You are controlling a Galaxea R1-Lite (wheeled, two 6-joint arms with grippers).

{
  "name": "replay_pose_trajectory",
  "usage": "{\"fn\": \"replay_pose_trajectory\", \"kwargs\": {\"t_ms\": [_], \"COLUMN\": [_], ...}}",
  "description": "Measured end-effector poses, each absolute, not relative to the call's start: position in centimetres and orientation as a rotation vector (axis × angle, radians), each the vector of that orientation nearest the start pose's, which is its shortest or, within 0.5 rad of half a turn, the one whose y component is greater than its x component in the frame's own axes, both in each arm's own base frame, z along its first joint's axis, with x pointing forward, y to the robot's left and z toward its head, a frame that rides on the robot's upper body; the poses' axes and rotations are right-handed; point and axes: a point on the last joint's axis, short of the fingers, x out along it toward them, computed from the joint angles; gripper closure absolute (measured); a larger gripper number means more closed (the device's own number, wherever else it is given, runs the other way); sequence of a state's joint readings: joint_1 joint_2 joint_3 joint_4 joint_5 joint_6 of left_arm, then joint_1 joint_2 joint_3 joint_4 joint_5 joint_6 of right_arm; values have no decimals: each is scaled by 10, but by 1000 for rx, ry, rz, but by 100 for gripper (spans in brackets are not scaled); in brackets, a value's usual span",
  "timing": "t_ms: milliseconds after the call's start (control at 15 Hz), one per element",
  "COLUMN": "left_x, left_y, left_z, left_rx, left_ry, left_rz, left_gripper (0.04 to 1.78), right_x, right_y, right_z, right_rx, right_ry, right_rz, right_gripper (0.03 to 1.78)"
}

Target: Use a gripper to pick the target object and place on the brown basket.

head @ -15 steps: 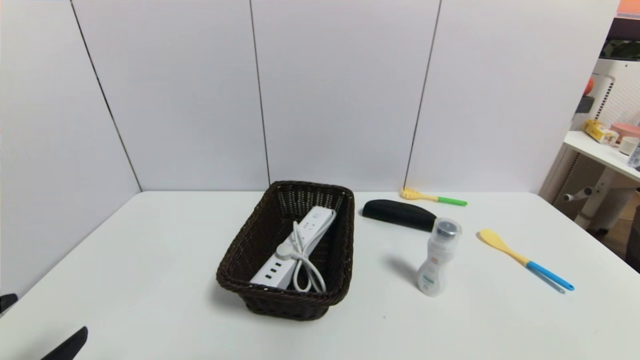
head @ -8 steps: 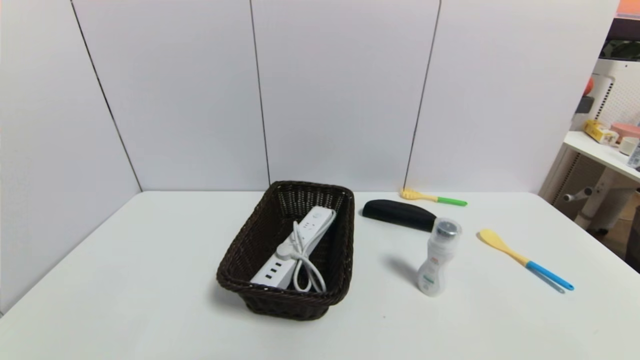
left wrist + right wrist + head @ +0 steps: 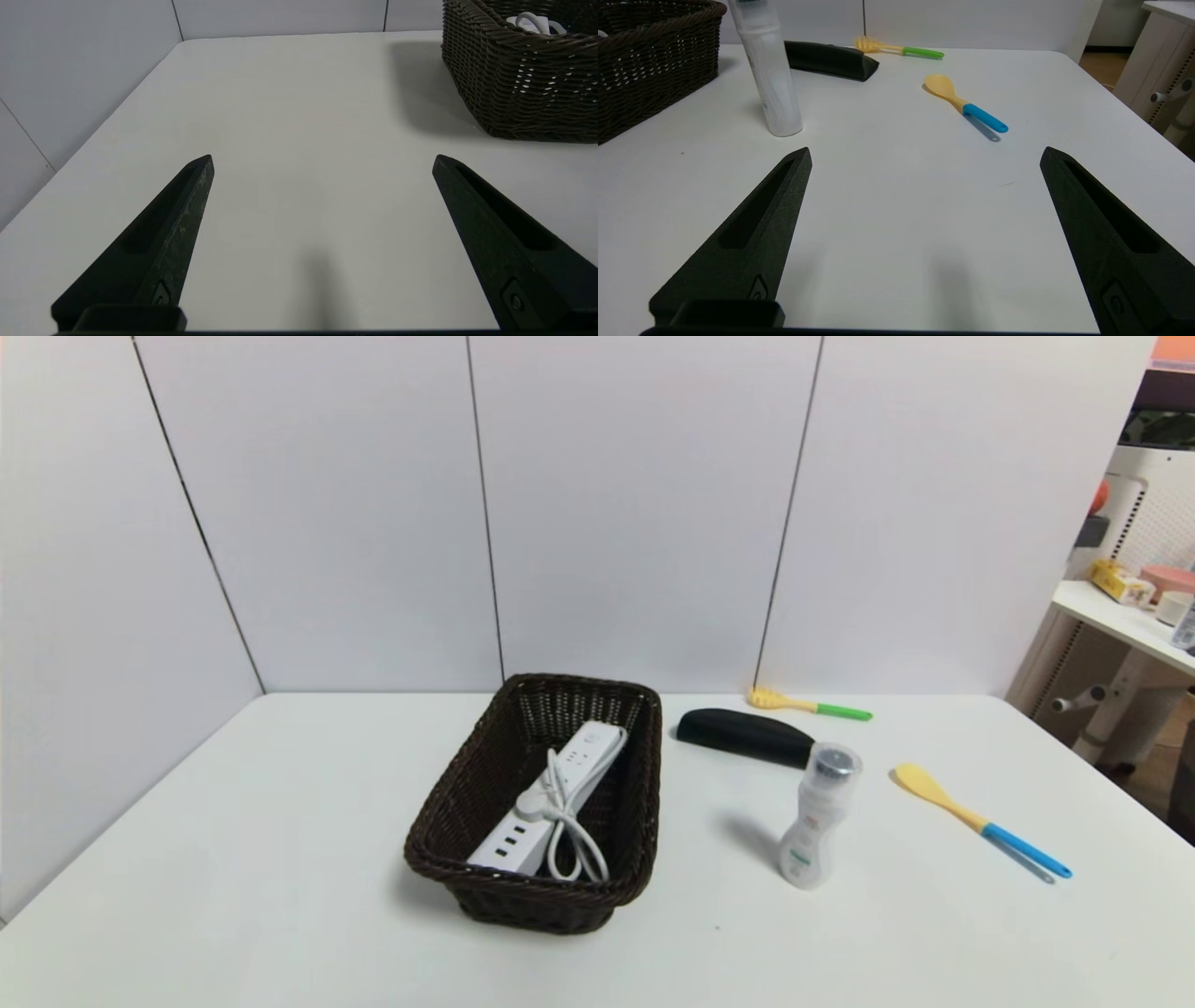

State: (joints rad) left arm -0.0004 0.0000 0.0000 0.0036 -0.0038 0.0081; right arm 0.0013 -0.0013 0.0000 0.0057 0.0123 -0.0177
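The white power strip (image 3: pixel 560 803) with its bundled cord lies inside the brown wicker basket (image 3: pixel 448 803) at the table's middle. A bit of its cord (image 3: pixel 532 21) shows over the basket wall (image 3: pixel 523 88) in the left wrist view. My left gripper (image 3: pixel 322 161) is open and empty, low over bare table at the near left, apart from the basket. My right gripper (image 3: pixel 924 151) is open and empty over bare table at the near right. Neither gripper shows in the head view.
A small white bottle (image 3: pixel 812 821) stands right of the basket, also in the right wrist view (image 3: pixel 768 79). A black oblong case (image 3: pixel 742 735) and a yellow-green fork (image 3: pixel 808 705) lie behind the bottle, a yellow-blue spoon (image 3: pixel 980 821) farther right. A shelf stands beyond the table's right edge.
The left gripper's fingertips, seen at the bottom left corner one second ago, have left the head view. Nothing else has moved.
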Motion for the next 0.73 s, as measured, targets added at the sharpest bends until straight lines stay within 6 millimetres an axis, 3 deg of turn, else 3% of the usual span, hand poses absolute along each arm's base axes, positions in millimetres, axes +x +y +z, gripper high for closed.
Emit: {"fn": "replay_pose_trajectory", "kwargs": {"t_ms": [733], "left_x": [-23], "left_y": [0], "left_z": [75], "left_rx": [4], "left_ry": [1], "left_rz": [-3], "left_gripper": [13], "right_x": [-23], "right_y": [0], "right_z": [75], "right_rx": [-18], "right_ry": [3], "right_rz": [13], "right_gripper": [12]}}
